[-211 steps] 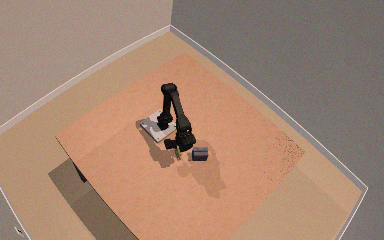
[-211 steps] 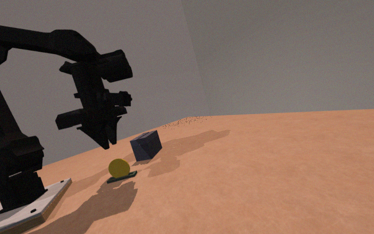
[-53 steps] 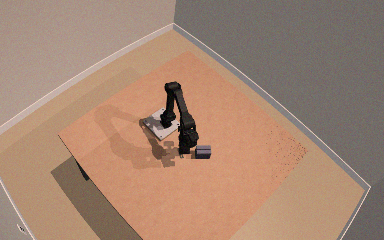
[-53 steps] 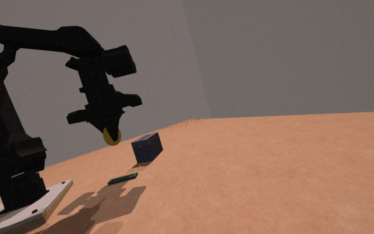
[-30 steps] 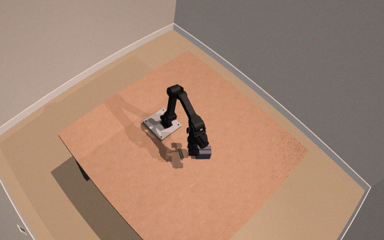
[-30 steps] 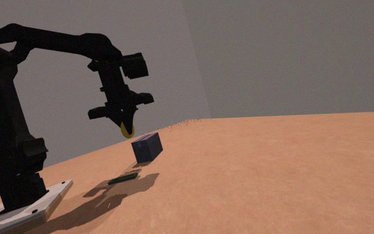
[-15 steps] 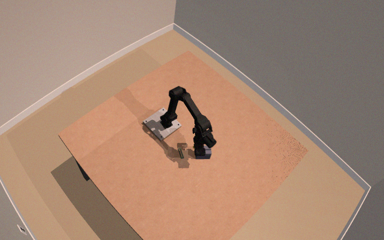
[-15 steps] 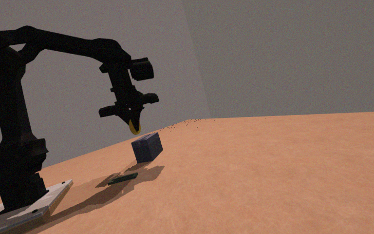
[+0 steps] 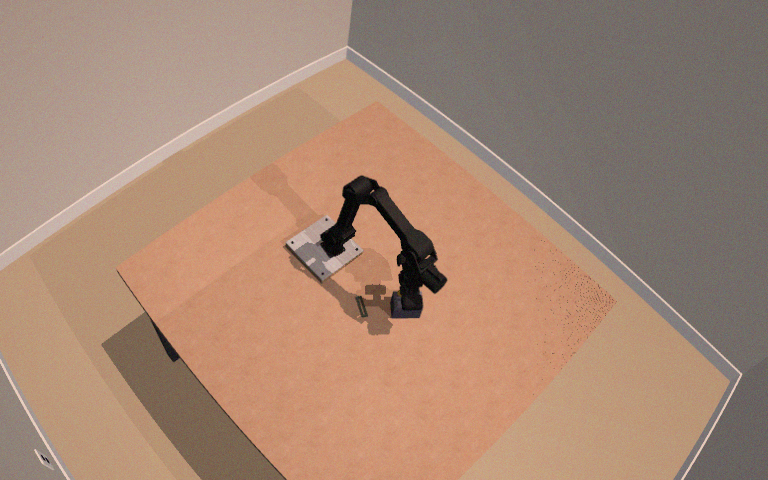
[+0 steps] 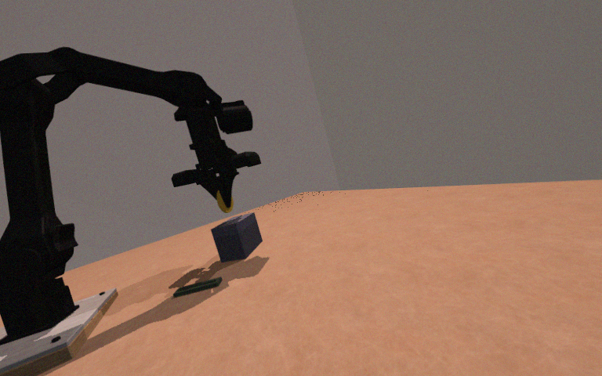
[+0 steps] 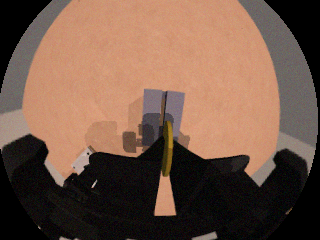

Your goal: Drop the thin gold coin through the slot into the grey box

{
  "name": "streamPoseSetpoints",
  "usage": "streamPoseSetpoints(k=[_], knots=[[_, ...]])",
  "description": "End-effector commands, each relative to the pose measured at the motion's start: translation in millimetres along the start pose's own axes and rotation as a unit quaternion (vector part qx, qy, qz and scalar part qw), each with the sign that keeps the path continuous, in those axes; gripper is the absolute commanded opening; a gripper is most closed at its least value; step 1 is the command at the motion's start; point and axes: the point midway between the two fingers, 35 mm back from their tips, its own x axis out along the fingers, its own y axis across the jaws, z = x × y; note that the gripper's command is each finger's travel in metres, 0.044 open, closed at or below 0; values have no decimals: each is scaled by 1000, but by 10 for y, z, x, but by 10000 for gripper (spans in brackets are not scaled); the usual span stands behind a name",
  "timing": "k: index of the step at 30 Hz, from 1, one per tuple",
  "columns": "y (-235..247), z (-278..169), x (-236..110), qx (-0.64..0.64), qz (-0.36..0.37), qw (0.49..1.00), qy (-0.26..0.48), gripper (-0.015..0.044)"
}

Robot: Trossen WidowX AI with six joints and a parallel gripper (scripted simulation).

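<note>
Right now I have the claw (image 10: 224, 201) clamped on the coin (image 10: 225, 203), hanging just above the box (image 10: 236, 236), holder (image 10: 197, 287) beside.

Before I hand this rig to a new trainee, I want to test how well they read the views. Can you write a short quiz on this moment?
1. True or false: the gold coin stands in the dark-green holder.
2. Where is the pincer relative to the grey box? A) resting on the lid B) above it, not touching C) beside it on the table
3. In the wrist view, what dark line on the box lid runs in the same direction as the coin's edge?

Key
1. False: the holder is empty and the pincer grips the coin.
2. B
3. The slot.
</note>
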Motion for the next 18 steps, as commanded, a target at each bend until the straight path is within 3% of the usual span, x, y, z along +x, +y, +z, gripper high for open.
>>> streamPoseSetpoints(k=[1, 18], knots=[[10, 81, 15, 2, 1, 1000, 3, 0], [25, 116, 6, 0, 1, 1000, -1, 0]])
